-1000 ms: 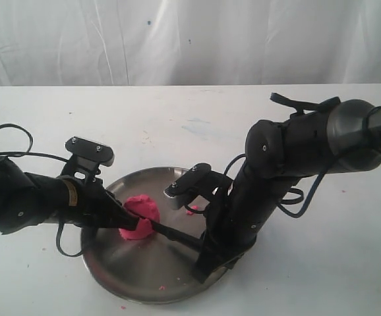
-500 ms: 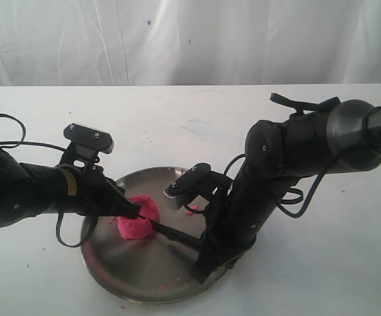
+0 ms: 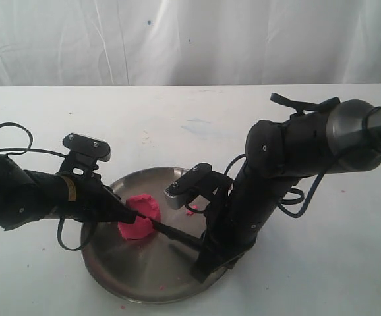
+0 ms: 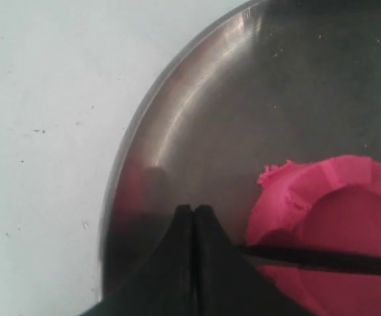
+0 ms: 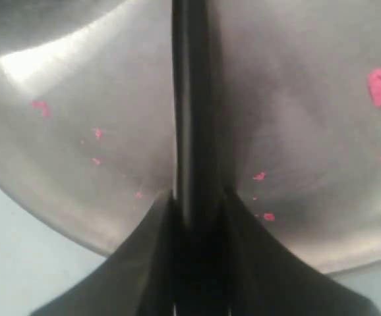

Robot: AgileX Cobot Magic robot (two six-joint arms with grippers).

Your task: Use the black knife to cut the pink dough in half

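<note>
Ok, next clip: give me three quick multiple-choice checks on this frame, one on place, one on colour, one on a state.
1. Where is the dough?
A on the plate
B lifted in the air
C beyond the rim

2. The knife is:
A silver
B black
C pink

3. The left gripper is:
A wide open
B shut on the knife
C shut, empty

Answers:
1 A, the pink lump sits inside the steel rim.
2 B, blade and handle are all black.
3 C, its jaws meet with nothing between, while the right gripper holds the knife.
</note>
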